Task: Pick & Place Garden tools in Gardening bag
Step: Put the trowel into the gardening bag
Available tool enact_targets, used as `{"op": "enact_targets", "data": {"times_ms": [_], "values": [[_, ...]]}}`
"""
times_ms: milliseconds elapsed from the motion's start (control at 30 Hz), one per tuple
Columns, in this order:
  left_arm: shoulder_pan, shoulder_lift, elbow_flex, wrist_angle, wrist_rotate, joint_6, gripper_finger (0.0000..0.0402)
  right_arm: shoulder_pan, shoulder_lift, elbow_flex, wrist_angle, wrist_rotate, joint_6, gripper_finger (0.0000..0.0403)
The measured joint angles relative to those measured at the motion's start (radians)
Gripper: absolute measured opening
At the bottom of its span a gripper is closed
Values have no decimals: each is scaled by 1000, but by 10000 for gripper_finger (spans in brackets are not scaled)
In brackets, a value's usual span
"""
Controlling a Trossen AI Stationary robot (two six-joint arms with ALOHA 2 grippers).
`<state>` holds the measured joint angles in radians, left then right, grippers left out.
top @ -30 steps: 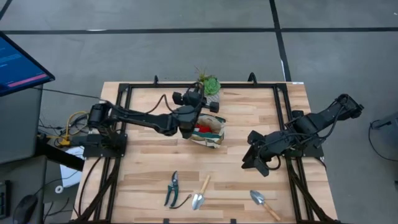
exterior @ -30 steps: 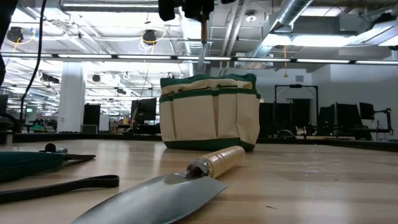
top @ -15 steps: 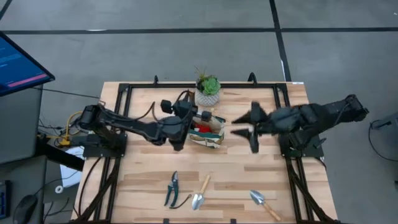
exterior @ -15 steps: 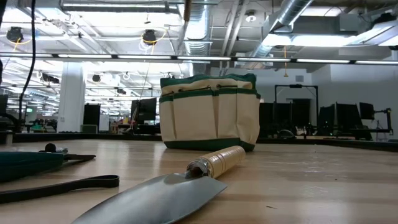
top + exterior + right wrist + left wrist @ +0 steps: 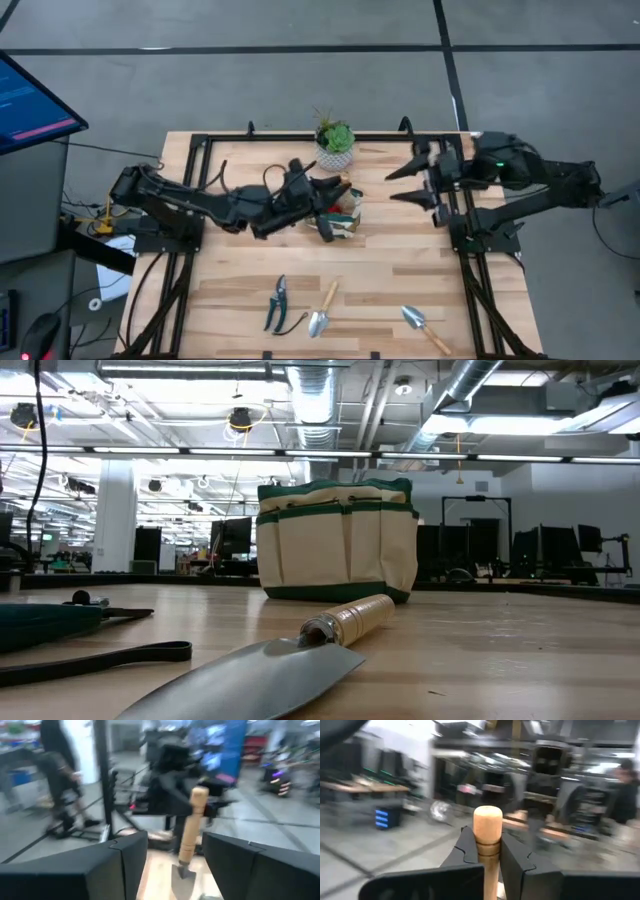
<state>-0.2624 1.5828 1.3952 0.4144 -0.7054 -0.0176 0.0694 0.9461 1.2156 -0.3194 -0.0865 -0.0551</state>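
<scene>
My left gripper [image 5: 328, 193] is by the beige, green-trimmed gardening bag [image 5: 338, 540], which stands on its base. The gripper is shut on a wooden-handled trowel [image 5: 189, 840] and is above the low view's frame. My right gripper [image 5: 405, 185] is open and empty over the table's far right, pointing toward the left arm; its fingers stand wide apart in its wrist view [image 5: 172, 850]. Pruning shears [image 5: 277, 303], a second wooden-handled tool [image 5: 322, 310] and a third [image 5: 425, 325] lie flat near the front edge. My left gripper pinches the trowel's wooden handle [image 5: 488, 851] between its two fingers, just behind the rounded free end [image 5: 488, 817]. The handle stands upright across the fingers, and its end sticks up above them. The trowel is lifted clear; its metal blade [image 5: 182, 881] shows only in the right wrist view.
A potted green plant [image 5: 335, 145] stands just behind the bag at the far edge. A black frame [image 5: 455, 230] runs along the table's sides. A person [image 5: 57, 775] stands in the room beyond the table. A monitor [image 5: 30, 100] is off the table's left.
My left gripper, which held the tool upright over the bag, has risen out of the low view and tipped toward level, still shut on the handle. My right arm has swung from the near right to the far right, risen and turned toward the left arm.
</scene>
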Motion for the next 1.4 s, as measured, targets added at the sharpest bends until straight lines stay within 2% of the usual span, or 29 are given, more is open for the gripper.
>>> {"op": "enact_targets", "data": {"times_ms": [100,300,433,667,767,1100,1233,1400], "values": [[36,-19,0,-84,158,-105,6,-18,21,-3,-34,-70,1,196],[104,-27,0,-102,466,-200,6,-26,72,-2,-79,-83,1,230],[133,-20,0,-101,581,-224,6,-39,107,-2,-33,-139,14,248],[166,-19,0,-100,675,-193,6,-47,179,-1,86,-254,81,250],[178,-19,0,-98,709,-192,6,-47,206,-1,129,-255,95,249],[185,-19,0,-100,712,-144,6,-68,249,0,187,-245,178,239],[185,-19,0,-100,711,-119,6,-71,253,-2,175,-243,187,193],[190,-26,0,-99,708,-113,6,-82,253,-2,169,-243,188,94]]}}
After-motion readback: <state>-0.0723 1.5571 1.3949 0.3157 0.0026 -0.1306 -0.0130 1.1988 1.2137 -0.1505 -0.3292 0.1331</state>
